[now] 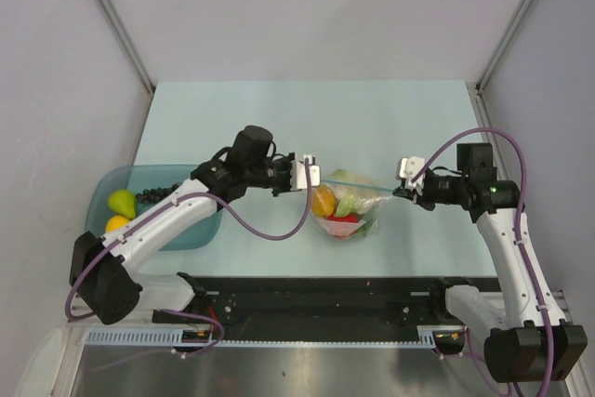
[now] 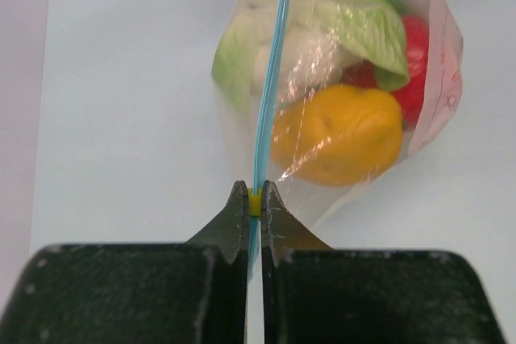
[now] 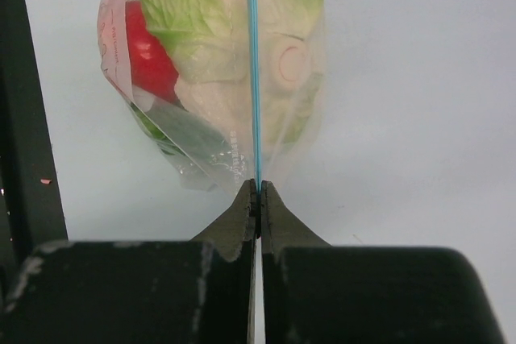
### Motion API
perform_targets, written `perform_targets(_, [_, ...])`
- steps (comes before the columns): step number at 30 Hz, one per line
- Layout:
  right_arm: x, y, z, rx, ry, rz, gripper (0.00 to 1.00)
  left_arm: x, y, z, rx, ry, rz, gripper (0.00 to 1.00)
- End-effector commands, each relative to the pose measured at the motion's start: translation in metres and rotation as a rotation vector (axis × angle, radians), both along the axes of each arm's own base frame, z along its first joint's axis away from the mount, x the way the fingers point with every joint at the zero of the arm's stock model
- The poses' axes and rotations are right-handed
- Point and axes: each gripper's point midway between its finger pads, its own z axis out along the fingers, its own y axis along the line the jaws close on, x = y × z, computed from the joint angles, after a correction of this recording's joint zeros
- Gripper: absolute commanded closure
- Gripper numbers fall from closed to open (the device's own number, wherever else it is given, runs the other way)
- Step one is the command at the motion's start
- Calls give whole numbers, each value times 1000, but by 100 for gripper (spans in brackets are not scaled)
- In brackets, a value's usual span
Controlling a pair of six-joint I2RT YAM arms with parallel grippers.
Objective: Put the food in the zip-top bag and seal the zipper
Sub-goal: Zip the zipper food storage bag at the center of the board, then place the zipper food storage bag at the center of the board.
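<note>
Left gripper (image 1: 311, 172) and right gripper (image 1: 402, 188) are each clamped on one end of the zipper (image 1: 358, 189), the blue strip taut between them. The zip-top bag (image 1: 351, 216) bulges on the strip's near side, holding the food: an orange fruit (image 1: 323, 200), a red bell pepper and lettuce pieces (image 1: 351, 202). A teal bowl (image 1: 177, 230) with two round fruits (image 1: 121, 202) sits well left, under the left arm. A black rail (image 1: 316, 290) runs near the bag; the pale table (image 1: 279, 118) stretches behind to the far edge
</note>
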Motion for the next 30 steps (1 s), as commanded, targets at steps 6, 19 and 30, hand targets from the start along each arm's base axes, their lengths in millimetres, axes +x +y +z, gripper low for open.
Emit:
perform_targets(6, [6, -14, 0, -55, -17, -42, 100, 12, 54, -3, 97, -42, 151, 99])
perform_targets(19, [-2, -8, 11, -27, -12, -22, 100, 0, 60, 4, 75, -31, 144, 100])
perform_targets(30, [-74, 38, 47, 84, 157, 123, 100, -66, 50, 55, -20, 151, -54, 100])
